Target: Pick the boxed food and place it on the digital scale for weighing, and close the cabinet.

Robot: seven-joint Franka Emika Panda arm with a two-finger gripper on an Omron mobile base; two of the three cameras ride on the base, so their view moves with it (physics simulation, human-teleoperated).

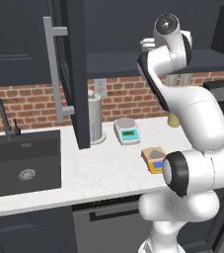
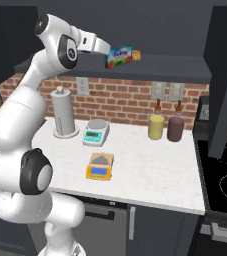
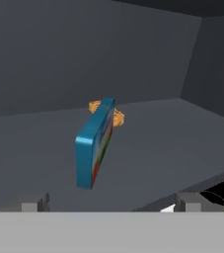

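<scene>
The boxed food [image 2: 120,56], a blue carton, stands on edge on the shelf inside the open cabinet [image 2: 150,74]. In the hand view the boxed food [image 3: 94,148] is just ahead and slightly left of centre, narrow side towards me. My gripper [image 3: 112,201] is open at the shelf's front edge, short of the carton and holding nothing. From the right base view the gripper [image 2: 105,51] sits just left of the carton. The orange-yellow digital scale [image 1: 154,159] [image 2: 100,166] rests on the counter below. The cabinet door [image 1: 76,69] stands swung open.
A small orange snack [image 3: 117,116] [image 2: 135,56] lies behind the carton. On the counter stand a white-and-teal scale [image 2: 96,132], a paper towel holder [image 2: 63,117] and two bottles [image 2: 156,125]. A sink [image 1: 24,163] is at the left, a stove [image 2: 225,185] at the right.
</scene>
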